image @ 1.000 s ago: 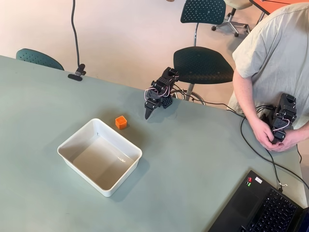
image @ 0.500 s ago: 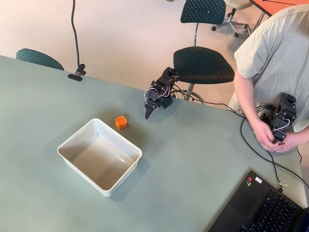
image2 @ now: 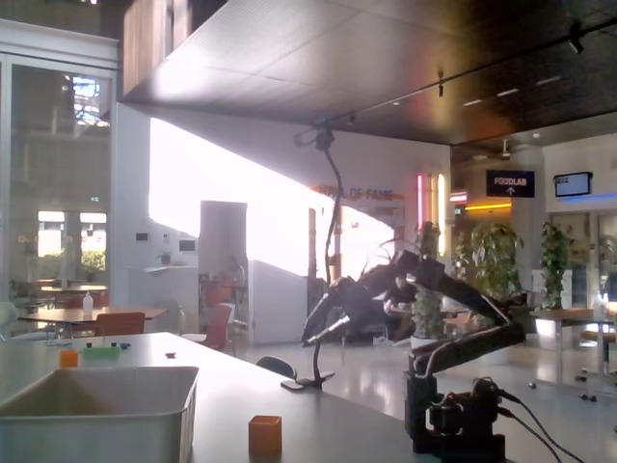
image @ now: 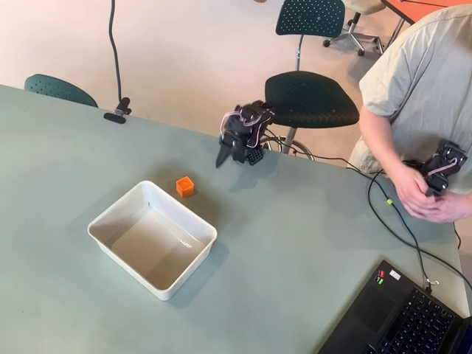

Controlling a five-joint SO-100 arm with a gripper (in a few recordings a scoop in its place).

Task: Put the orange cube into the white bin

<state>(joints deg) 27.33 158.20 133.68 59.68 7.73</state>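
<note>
One orange cube (image: 184, 186) below-left of gripper (image: 220, 158).

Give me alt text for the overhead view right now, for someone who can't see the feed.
A small orange cube sits on a grey-green table just outside the far rim of an empty white bin, untouched. The black robot gripper hangs in the air up and to the right of the cube. A person's hands and a laptop are at the right edge.
</note>
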